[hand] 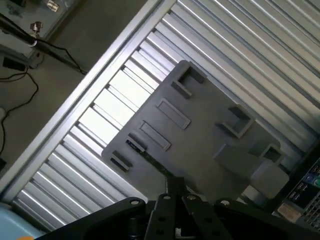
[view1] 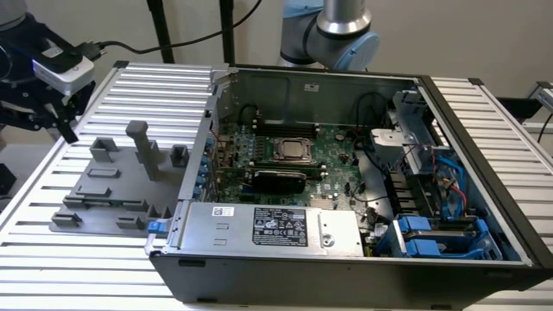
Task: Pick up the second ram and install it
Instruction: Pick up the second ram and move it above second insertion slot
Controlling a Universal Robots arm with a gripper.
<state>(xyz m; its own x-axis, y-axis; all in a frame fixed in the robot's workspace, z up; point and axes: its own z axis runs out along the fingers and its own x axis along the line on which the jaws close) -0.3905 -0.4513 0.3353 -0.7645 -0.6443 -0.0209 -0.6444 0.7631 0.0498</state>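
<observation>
— Where is the second ram (hand: 147,156) sitting?
— It is standing in a slot of the grey holder tray (hand: 200,145), near the tabletop's (view1: 69,259) edge; the tool (hand: 175,186) is hovering well clear of that tray, closed narrow, holding nothing.

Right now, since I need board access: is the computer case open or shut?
Open. The computer case has no cover on top; its motherboard shows inside.

Grey holder tray (view1: 121,188), green motherboard (view1: 333,184), blue drive caddies (view1: 423,233), silver ribbed table (view1: 69,259)
</observation>
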